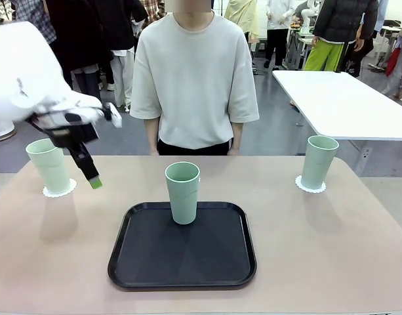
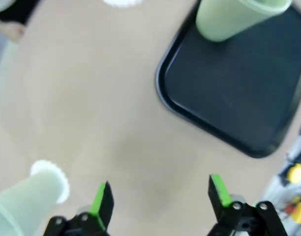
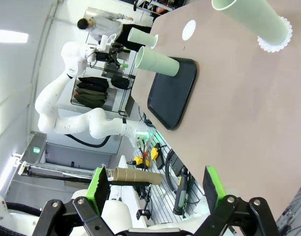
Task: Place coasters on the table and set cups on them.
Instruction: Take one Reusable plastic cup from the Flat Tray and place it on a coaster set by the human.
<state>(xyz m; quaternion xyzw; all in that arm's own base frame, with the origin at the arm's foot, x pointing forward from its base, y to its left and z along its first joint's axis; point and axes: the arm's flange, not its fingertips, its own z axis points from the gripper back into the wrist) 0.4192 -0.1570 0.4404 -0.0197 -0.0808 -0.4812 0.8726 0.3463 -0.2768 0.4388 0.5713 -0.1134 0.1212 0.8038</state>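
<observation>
Waiting on the tray: the middle cup (image 1: 182,190) stands upright on the black tray (image 1: 187,259), probably because it has not yet been moved to a coaster. In the left wrist view it is well ahead of the jaws and off to one side.
Bare coaster (image 3: 189,30): lies flat on the table (image 1: 319,249) beyond the tray, far ahead of the right jaws. It is likely the seat meant for that cup.
Seated cups: the left cup (image 1: 50,165) sits on the left coaster (image 1: 60,191), just outside one finger of the left gripper and not between the jaws. The right cup (image 1: 319,161) sits on the right coaster (image 1: 310,186), well apart from either gripper.
Left gripper (image 2: 160,196): jaws wide apart with nothing between them, tilted down over bare table. This suggests the cup beside it is set down and released.
Right gripper (image 3: 155,187): jaws apart and empty, rolled sideways, apparently held back off the table's edge and looking along the tabletop.
Remaining, as I judge it: one cup to go onto the bare coaster.
</observation>
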